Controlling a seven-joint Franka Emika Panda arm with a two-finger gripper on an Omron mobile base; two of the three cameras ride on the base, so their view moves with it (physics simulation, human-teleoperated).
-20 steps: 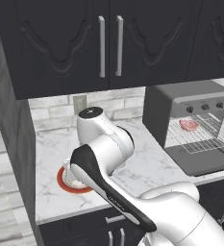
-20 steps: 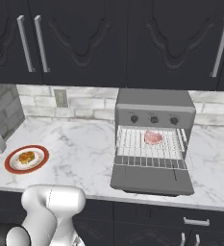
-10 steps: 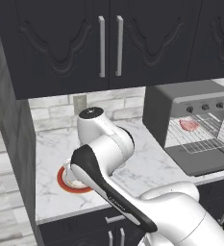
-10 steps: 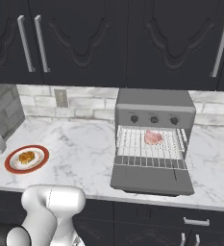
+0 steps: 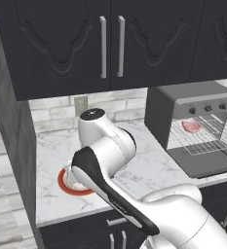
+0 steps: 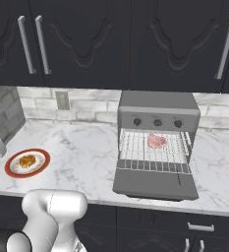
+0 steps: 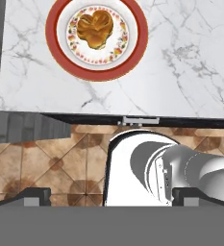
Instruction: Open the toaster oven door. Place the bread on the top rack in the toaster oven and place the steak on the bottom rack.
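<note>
Toaster oven door lowered, steak seen inside, bread lying on its plate.

The toaster oven (image 6: 157,115) is seen on the marble surface (image 6: 81,152) with the toaster oven door (image 6: 154,182) folded down flat in front of it. The steak (image 6: 156,141) is seen resting on a wire rack inside; which rack cannot be told. The bread (image 7: 96,30) is found at the middle of a red-rimmed plate (image 7: 138,39), near the surface's front edge and well apart from the oven, to its left. In the hand view the tool (image 7: 111,196) is held high above the plate, its two fingertips (image 7: 35,195) set wide apart with nothing between them. Dark wall cabinets (image 6: 111,44) are mounted above the surface.
</note>
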